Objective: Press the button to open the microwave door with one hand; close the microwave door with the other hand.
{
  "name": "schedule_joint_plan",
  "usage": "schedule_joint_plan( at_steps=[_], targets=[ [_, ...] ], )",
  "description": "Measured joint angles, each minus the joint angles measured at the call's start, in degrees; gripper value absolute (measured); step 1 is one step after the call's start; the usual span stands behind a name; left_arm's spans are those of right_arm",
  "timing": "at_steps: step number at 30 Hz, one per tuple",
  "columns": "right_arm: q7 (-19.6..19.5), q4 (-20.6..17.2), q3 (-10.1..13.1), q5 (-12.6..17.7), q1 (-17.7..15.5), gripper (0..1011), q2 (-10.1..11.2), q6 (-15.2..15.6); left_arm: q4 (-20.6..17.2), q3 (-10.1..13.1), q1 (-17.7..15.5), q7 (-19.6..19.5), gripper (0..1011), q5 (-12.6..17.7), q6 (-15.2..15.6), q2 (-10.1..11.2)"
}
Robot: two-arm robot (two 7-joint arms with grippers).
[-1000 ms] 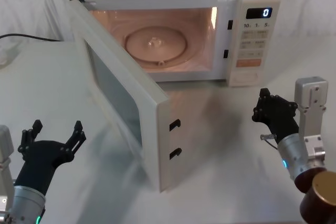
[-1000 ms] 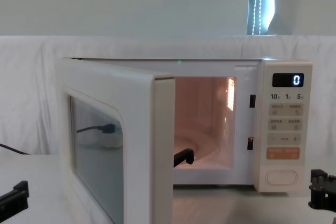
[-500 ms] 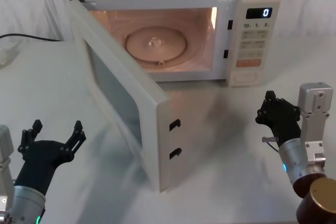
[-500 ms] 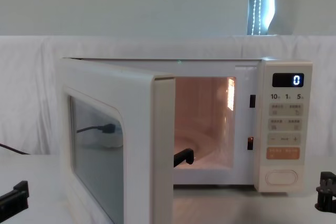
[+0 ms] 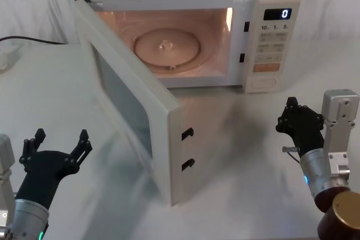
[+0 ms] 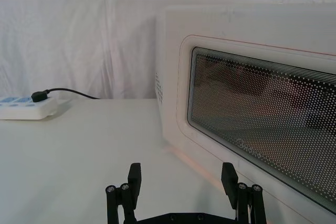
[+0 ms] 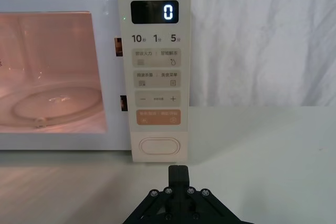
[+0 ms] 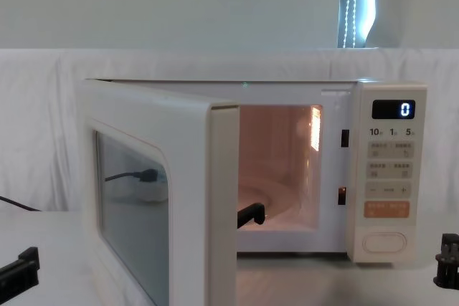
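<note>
Pressed-together, the right gripper point(image 5: 296, 117) is backing away from the button point(image 7: 158, 146) with the microwave door point(image 5: 130, 102) swung open, leaving the spread left gripper point(image 5: 59, 143) waiting outside it to close.

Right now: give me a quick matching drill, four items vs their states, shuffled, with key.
Items
1. microwave door
2. left gripper
3. right gripper
4. display

States
A. fingers shut, in front of the control panel
B. shows 0
C. swung open
D. fingers spread, outside the door

Pairs: 1-C, 2-D, 3-A, 4-B
</note>
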Motion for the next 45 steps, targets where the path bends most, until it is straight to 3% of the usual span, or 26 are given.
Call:
schedule_joint_plan(
  at_steps=[19,30,45],
  targets=[
    [0.1,0.1,0.0,0.0,0.0,0,0.0,0.1,0.0,0.0,0.0,0.0,988,0.0,0.0,0.0],
    [0.1,0.1,0.0,0.1,0.0,0,0.0,0.1,0.0,0.0,0.0,0.0,733,0.0,0.0,0.0],
    [0.1,0.1,-0.1,0.1,0.0,0,0.0,0.1,0.0,0.0,0.0,0.0,211,0.0,0.0,0.0]
  ],
)
